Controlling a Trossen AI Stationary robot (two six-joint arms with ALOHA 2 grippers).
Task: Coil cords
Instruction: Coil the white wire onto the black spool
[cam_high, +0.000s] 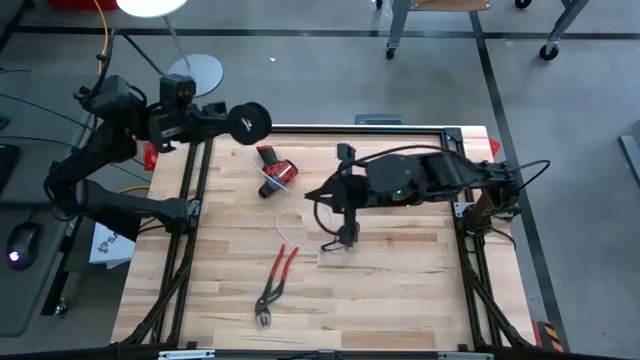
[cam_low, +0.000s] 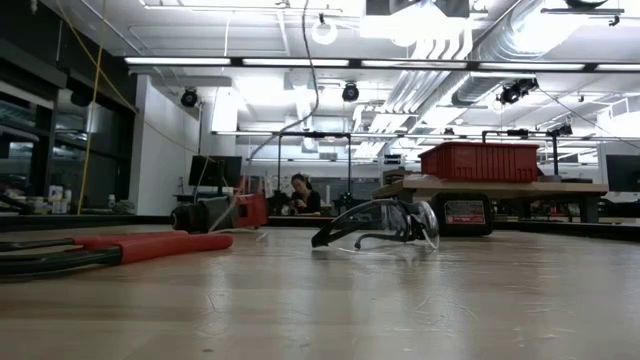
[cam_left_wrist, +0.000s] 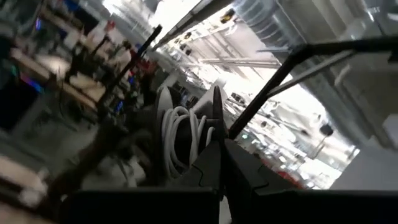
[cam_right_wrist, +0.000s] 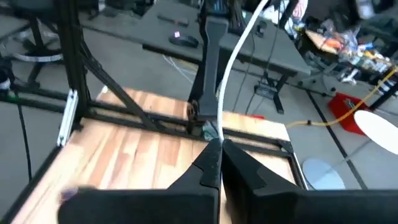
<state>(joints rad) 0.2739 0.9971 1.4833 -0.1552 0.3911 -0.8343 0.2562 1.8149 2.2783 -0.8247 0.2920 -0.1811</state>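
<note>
Right tool (cam_right_wrist: 219, 163) shut on white cord (cam_right_wrist: 239, 43); left tool (cam_left_wrist: 219, 163) gripping spool (cam_high: 250, 120).

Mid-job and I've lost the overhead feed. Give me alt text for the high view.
Seen from above, the left gripper holds a black spool, shut on it, past the wooden table's far left edge. The right gripper is shut over the table's middle. Red-handled pliers and a red tool lie nearby.

The left tool (cam_high: 258, 120) holds a black spool (cam_high: 250, 120) at the surface's (cam_high: 400, 300) far edge. The right tool (cam_high: 340, 243) hangs mid-surface, near red-handled pliers (cam_high: 277, 283).
</note>
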